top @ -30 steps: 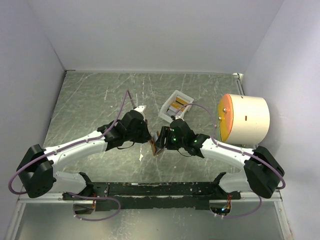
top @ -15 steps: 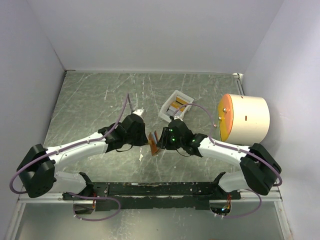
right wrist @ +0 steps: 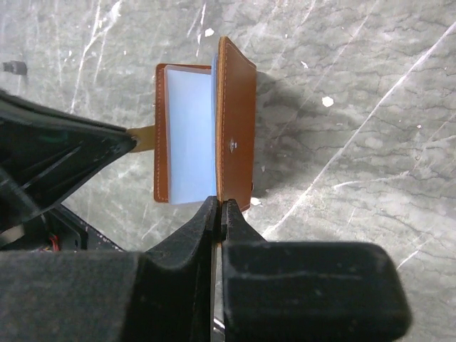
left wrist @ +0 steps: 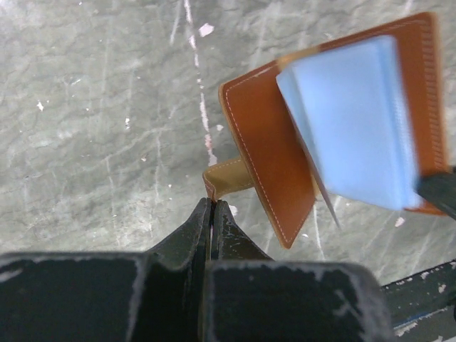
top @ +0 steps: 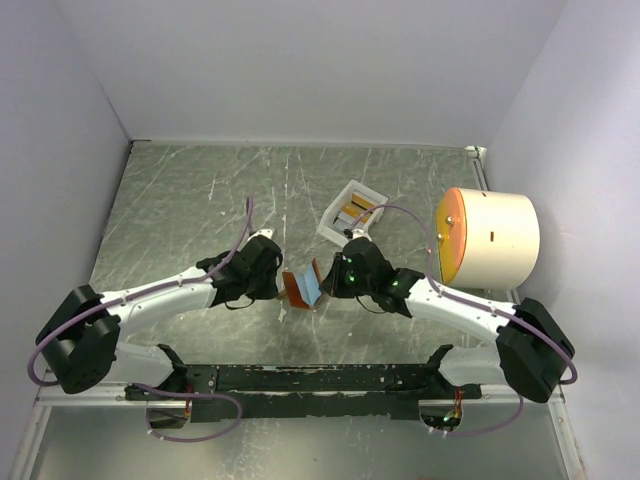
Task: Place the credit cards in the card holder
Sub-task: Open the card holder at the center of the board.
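At table [top: 180, 200] centre, card holder [top: 301, 287] open, pale clear pockets [left wrist: 349, 128] fanned, left gripper [left wrist: 211, 206] at nine o'clock pinching its side tab [left wrist: 229, 178], right gripper [right wrist: 219, 206] at three o'clock clamping one cover [right wrist: 236, 128], credit cards [top: 358, 210] in white tray [top: 335, 207] at one o'clock.

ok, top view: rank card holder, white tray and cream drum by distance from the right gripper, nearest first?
1. card holder: pinched in the right gripper, on its left side.
2. white tray: just beyond it, toward the back wall.
3. cream drum: far right, by the side wall.
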You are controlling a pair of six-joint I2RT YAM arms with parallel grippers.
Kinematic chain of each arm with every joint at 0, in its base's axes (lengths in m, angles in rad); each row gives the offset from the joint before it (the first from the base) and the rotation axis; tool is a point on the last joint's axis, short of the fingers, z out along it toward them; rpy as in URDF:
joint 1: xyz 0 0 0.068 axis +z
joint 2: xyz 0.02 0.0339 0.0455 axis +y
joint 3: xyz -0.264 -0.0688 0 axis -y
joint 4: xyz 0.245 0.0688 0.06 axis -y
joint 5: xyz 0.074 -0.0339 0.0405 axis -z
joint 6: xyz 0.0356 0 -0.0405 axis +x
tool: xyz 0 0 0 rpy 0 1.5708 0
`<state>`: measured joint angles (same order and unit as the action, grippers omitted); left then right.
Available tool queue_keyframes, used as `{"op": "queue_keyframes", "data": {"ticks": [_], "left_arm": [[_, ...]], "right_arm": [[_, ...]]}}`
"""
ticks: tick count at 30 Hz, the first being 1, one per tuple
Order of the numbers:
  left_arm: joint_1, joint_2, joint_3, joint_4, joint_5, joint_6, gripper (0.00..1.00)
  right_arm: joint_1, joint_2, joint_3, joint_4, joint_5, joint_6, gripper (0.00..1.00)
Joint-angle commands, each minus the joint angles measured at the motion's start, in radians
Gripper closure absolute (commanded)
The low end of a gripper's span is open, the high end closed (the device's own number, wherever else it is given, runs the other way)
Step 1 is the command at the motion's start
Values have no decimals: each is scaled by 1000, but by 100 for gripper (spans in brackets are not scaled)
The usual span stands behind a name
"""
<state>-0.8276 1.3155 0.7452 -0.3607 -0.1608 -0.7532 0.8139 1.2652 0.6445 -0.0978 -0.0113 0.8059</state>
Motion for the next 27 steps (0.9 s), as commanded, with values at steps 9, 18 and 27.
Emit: {"op": "queue_keyframes", "data": {"ticks": [9, 18, 27], "left_arm": [[75, 80, -45, 54, 82, -15, 93], [91, 103, -49, 64, 127, 5, 93], [139, -29, -51, 33, 187, -33, 57]], "right_arm": [[2, -76, -5, -37, -2, 17, 100], [3, -6, -24, 13, -47, 16, 100], [3, -17, -63, 20, -9, 34, 100]]}}
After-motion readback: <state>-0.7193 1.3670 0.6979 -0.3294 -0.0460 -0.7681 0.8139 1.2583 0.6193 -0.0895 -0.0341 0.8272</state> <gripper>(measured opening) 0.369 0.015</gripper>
